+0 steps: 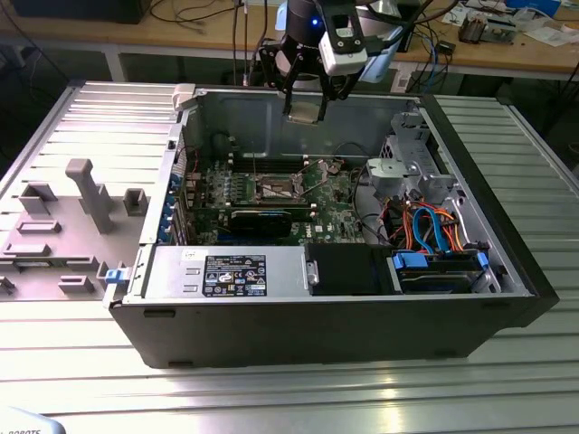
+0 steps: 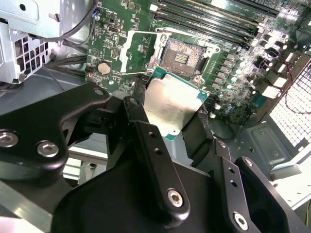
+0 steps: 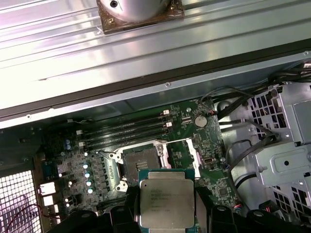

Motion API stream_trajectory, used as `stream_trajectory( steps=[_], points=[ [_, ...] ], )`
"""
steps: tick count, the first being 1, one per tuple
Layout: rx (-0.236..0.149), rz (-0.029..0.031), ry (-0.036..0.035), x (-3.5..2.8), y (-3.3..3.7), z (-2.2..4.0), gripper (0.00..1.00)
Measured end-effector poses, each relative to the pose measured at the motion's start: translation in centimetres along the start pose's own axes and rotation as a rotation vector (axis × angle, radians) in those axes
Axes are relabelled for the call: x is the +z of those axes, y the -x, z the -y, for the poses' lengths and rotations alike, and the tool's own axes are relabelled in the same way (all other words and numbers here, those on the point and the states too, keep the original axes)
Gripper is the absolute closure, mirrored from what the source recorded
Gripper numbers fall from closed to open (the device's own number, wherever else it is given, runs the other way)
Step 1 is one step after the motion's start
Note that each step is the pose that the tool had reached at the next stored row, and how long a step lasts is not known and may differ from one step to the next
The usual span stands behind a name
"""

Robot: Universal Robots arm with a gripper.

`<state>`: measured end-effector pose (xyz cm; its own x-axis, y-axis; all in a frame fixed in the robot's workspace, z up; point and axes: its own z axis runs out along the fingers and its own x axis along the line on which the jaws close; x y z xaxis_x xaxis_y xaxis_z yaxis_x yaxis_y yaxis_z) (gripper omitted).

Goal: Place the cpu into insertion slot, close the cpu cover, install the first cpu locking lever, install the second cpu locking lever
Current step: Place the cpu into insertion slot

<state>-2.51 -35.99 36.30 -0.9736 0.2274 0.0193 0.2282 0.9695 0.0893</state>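
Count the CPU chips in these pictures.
1. The cpu is clamped in the gripper, held above the motherboard and not yet in the empty insertion slot. More could be hidden.

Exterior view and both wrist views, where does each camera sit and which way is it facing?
Exterior view: off the arm, looking down into the open computer case; shows the arm's wrist and gripper above the motherboard.
First wrist view: on the wrist, looking down past the cpu; shows fingers beside it.
Second wrist view: on the wrist, looking along the gripper's black linkage toward the board.
Shared: both wrist views show the gripped cpu near the open insertion slot.
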Motion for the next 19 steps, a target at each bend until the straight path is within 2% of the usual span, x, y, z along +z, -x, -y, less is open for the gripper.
stream_trajectory(
  steps=[10,19],
  points=[
    [0.039,0.0035,0.0007,0.01,0.00,0.00,0.45],
    [0.108,0.0097,0.0020,0.04,0.00,0.01,0.45]
  ],
)
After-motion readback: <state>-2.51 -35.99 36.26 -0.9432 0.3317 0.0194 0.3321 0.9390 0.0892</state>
